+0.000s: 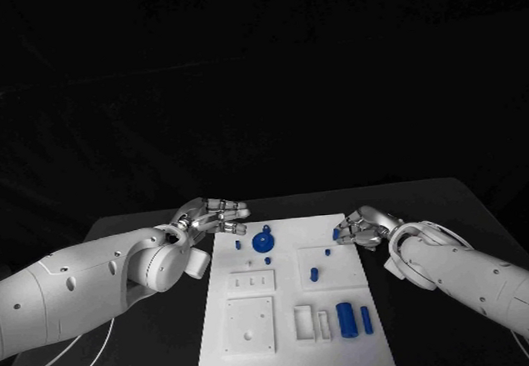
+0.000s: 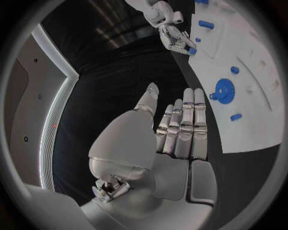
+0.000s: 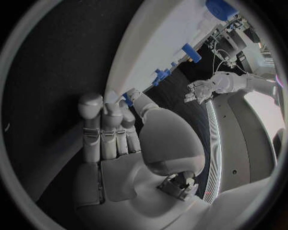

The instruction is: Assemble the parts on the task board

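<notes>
Small blue part (image 1: 338,233) pinched at the tips of the right hand (image 1: 366,228), right at the task board (image 1: 342,270) edge. Left hand (image 1: 212,216) open and holding nothing, blue wheel part (image 1: 263,241) just past its fingers (image 2: 193,112).

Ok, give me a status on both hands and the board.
Left hand open, off the board's far left corner. Right hand pinching a small blue part at the board's right edge. Blue disc seated on board, nothing blocking.
</notes>
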Tool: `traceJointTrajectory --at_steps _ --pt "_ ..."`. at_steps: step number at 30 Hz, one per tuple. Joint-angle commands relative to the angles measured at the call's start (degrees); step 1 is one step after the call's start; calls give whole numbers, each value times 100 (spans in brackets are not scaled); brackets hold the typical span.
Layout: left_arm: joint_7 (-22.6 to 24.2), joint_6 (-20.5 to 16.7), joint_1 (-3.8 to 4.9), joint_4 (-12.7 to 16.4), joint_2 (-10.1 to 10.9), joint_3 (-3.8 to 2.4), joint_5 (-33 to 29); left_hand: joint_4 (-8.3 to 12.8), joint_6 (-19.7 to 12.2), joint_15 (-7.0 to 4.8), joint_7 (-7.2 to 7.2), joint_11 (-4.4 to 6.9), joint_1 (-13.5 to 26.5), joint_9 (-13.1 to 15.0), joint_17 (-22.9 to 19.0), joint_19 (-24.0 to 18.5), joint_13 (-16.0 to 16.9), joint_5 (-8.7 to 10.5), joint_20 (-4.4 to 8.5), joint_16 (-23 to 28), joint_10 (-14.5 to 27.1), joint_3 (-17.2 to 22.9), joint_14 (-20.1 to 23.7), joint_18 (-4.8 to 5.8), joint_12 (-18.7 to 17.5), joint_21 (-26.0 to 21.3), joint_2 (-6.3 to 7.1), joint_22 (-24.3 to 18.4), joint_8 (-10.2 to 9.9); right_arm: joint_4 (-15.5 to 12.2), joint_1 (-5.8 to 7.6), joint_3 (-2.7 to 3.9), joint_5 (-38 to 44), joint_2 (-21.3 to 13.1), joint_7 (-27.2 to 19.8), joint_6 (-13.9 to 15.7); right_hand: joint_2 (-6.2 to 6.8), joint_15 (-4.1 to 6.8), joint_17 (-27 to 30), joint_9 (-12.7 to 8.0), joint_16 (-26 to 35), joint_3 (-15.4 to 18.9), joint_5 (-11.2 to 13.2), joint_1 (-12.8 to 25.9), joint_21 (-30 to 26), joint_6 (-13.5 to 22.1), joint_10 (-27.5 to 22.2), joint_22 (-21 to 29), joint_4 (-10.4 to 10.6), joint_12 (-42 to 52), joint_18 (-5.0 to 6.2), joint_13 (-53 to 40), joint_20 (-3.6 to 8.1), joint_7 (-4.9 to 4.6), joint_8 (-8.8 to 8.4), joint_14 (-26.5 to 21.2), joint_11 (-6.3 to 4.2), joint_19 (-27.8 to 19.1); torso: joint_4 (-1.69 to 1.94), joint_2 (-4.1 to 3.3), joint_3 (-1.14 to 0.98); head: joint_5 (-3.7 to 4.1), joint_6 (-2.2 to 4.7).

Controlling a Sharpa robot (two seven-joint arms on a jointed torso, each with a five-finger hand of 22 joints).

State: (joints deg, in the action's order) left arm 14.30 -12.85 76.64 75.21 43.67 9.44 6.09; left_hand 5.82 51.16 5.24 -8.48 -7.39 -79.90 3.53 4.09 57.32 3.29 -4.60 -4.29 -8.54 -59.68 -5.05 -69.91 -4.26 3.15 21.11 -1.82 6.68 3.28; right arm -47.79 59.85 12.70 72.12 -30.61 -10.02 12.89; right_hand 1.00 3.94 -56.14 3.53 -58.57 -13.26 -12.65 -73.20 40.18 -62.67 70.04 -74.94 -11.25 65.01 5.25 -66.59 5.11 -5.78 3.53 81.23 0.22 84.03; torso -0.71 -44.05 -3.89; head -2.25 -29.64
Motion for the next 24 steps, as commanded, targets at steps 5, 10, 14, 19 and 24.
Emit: traceJointTrajectory --at_steps 5,10,14,19,24 --pt "19 82 3 6 -14 -7 16 -23 -44 -5 -9 4 -6 -6 -3 14 7 5 1 -4 54 26 40 39 33 -22 29 -6 9 -14 -3 -2 -1 21 40 107 58 10 1 4 0 137 -113 29 -11 8 -5 -453 83 6 49 11 7 7 -1 26 -9 276 5 -1 -2 14 1" --pt "11 82 3 1 -15 -7 24 -23 -72 -5 -9 4 -6 -8 -3 14 7 6 2 -4 61 25 40 40 33 -22 34 -6 7 -16 -3 -2 0 22 57 77 151 -29 22 4 29 452 -305 -51 -77 301 -69 -443 115 -56 99 61 -32 -65 3 0 31 270 2 -3 -2 13 2" --pt "7 84 3 -2 -14 -7 26 -21 -115 -4 -14 1 -12 -9 -4 14 7 5 1 -3 71 29 42 40 34 -23 37 -7 6 -21 -5 -2 3 17 48 22 160 -46 36 0 42 918 -631 -140 -132 523 -115 -438 124 -74 124 89 -63 -102 -5 -28 62 264 -2 -3 -2 13 2" --pt "0 92 3 -3 -17 -7 28 -21 -115 -4 -14 1 -12 -9 -4 14 7 5 1 -3 71 29 42 40 34 -23 37 -7 6 -33 -12 -4 16 19 53 -6 141 -64 64 -9 62 1289 -641 -223 -181 816 -161 -435 110 -93 130 131 -71 -124 -8 -54 78 259 -6 -5 -2 21 3" --pt "-7 96 2 -9 -23 -7 29 -22 -156 -2 -17 -2 -12 -12 -4 12 7 7 -1 -1 83 30 46 40 33 -25 46 -8 3 -41 -15 -5 41 29 91 24 161 -82 71 -21 60 1447 -649 -258 -235 1111 -224 -428 166 -120 145 175 -91 -146 -22 -75 99 252 5 -9 -2 38 6"
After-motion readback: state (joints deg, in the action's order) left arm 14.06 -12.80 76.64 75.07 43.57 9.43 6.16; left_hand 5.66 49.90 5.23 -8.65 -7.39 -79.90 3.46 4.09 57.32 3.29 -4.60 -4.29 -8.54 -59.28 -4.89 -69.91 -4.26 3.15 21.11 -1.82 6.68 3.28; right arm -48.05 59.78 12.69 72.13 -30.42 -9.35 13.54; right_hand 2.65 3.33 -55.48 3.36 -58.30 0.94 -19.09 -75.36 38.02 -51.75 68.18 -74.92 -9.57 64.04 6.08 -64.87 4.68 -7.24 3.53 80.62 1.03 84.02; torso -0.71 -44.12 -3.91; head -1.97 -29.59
